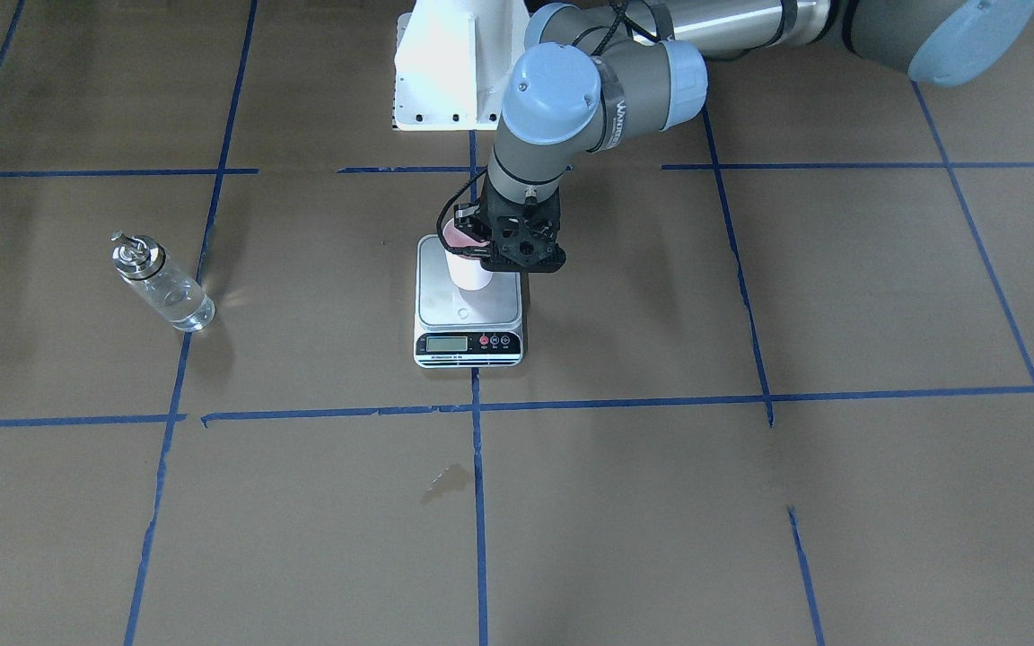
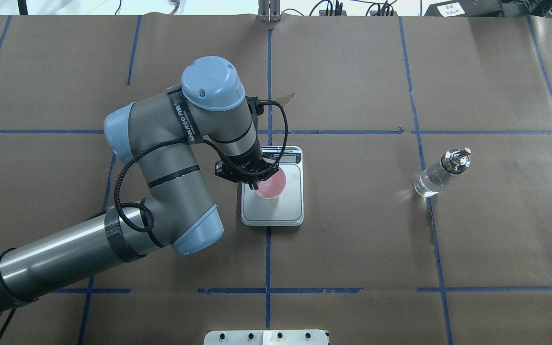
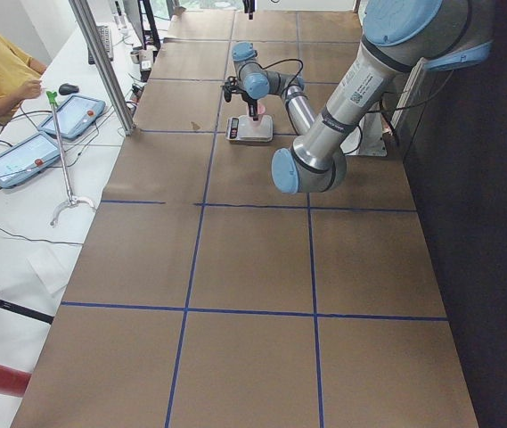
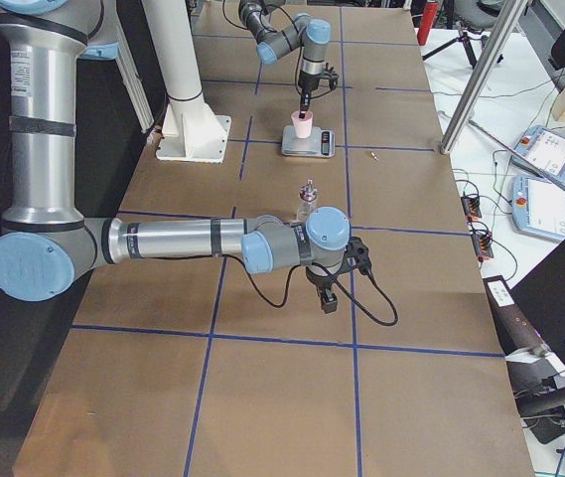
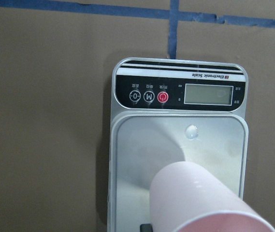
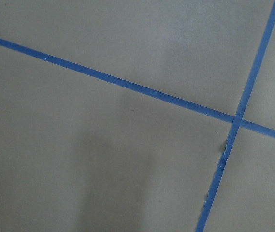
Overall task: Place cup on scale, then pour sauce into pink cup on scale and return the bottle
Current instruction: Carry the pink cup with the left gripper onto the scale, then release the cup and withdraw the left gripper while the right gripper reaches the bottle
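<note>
The pale pink cup (image 1: 470, 269) stands on the back part of the scale's steel platform (image 1: 468, 309), upright. My left gripper (image 1: 478, 244) comes down from above and is shut on the cup's rim (image 2: 272, 184), on the side toward the robot's left. The left wrist view shows the cup (image 5: 200, 198) over the platform (image 5: 147, 145), with the LCD beyond it. The clear glass bottle (image 1: 162, 287) with its metal spout stands alone, well off to the robot's right (image 2: 441, 175), with clear sauce inside. My right gripper (image 4: 328, 298) hangs low over bare paper near the bottle (image 4: 308, 199); I cannot tell if it is open.
Brown paper with blue tape lines covers the table. The white arm mount (image 1: 445, 72) stands behind the scale. A small dark stain (image 1: 447, 480) lies in front of the scale. Operators' tablets (image 4: 545, 179) sit on a side table.
</note>
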Controlling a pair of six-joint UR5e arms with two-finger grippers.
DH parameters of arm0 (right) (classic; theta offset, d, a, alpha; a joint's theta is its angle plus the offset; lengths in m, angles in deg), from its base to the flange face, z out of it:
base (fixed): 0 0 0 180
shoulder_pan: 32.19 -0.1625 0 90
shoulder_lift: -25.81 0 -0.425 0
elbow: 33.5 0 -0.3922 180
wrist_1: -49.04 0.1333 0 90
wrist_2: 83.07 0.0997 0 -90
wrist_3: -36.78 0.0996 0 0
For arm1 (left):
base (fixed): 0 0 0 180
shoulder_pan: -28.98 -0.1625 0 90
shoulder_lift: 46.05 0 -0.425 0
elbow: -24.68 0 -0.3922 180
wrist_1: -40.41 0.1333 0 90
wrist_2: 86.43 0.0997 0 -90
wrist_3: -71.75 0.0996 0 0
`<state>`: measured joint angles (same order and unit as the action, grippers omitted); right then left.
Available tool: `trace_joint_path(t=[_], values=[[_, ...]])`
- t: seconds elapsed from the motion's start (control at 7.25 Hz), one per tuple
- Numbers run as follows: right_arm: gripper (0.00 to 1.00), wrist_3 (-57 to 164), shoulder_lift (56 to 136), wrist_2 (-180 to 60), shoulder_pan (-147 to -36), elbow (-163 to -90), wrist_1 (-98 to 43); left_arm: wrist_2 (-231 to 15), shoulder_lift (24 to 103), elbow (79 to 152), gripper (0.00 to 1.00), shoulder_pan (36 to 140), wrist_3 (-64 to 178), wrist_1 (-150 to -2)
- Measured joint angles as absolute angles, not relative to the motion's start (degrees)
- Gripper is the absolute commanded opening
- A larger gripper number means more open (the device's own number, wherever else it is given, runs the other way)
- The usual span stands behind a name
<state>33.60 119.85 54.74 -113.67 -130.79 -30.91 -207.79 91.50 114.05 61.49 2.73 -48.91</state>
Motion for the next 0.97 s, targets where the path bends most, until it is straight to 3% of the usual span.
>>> trace_joint_path(t=[0.14, 0.41, 0.55, 0.83, 0.97], values=[[1.0, 33.6, 119.9, 54.7, -113.7, -130.8, -30.7, -207.3, 91.7, 113.7, 0.36, 61.2, 2.7, -49.0], [1.0, 33.7, 119.9, 54.8, -113.1, -130.7, -28.3, -206.9, 92.0, 113.2, 0.72, 60.9, 2.8, -49.5], [1.0, 34.5, 119.9, 54.8, -112.7, -130.8, -27.6, -206.9, 91.9, 113.3, 0.79, 60.8, 3.0, -50.4], [1.0, 42.2, 120.1, 54.7, -110.2, -132.5, -24.4, -207.1, 90.0, 116.3, 0.81, 61.4, 3.4, -52.1], [0.99, 50.1, 121.1, 54.5, -107.8, -133.6, -19.2, -207.2, 87.9, 119.7, 1.0, 62.5, 3.4, -52.8]])
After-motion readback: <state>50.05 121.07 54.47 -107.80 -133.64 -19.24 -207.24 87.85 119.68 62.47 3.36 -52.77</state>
